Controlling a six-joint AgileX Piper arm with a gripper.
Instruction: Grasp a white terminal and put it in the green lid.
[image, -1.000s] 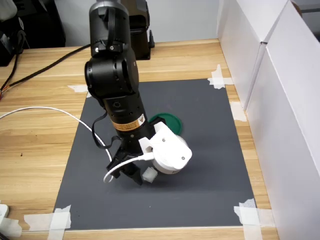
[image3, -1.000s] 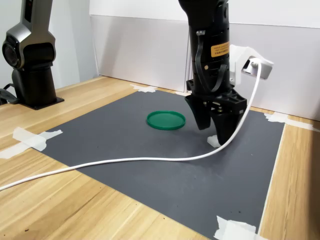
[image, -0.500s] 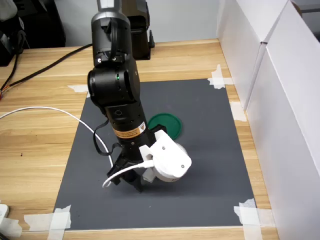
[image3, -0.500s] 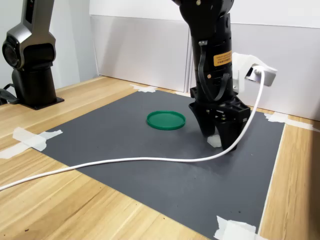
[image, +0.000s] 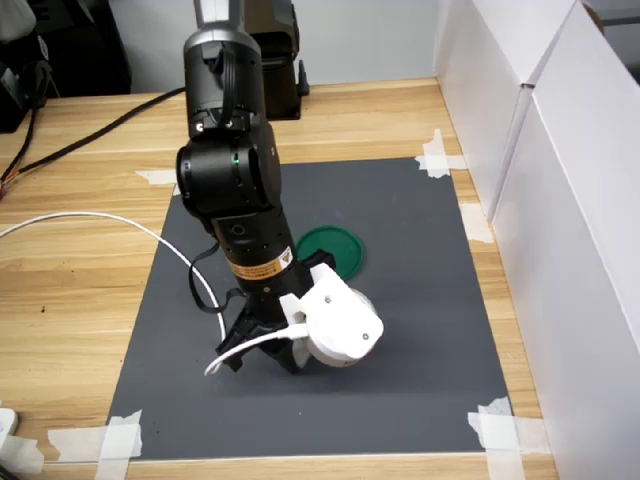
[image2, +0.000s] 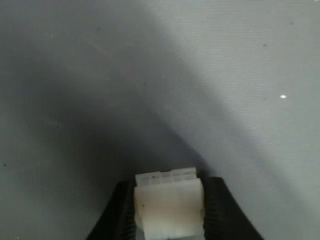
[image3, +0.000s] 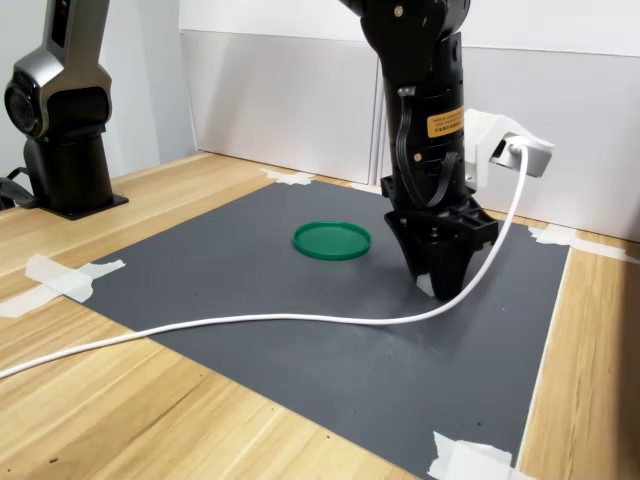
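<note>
The white terminal (image2: 167, 212) is a small ribbed block that sits between my two black fingers in the wrist view. My gripper (image2: 168, 192) is shut on it, down at the dark mat. In the second exterior view the gripper (image3: 437, 288) points straight down, with a sliver of the terminal (image3: 424, 286) showing at its tips. In the first exterior view the gripper (image: 266, 356) is low over the mat and the terminal is partly hidden behind the white wrist camera. The green lid (image: 326, 247) (image3: 332, 240) lies flat and empty on the mat, a short way from the gripper.
A dark grey mat (image: 410, 260) is taped to the wooden table. A white cable (image3: 250, 322) trails from the wrist camera across the mat. White panels (image: 560, 200) wall the first exterior view's right. A second black arm base (image3: 60, 120) stands at the second exterior view's left.
The gripper has come down to the mat and its fingers have closed from either side onto the white terminal. The green lid has not moved.
</note>
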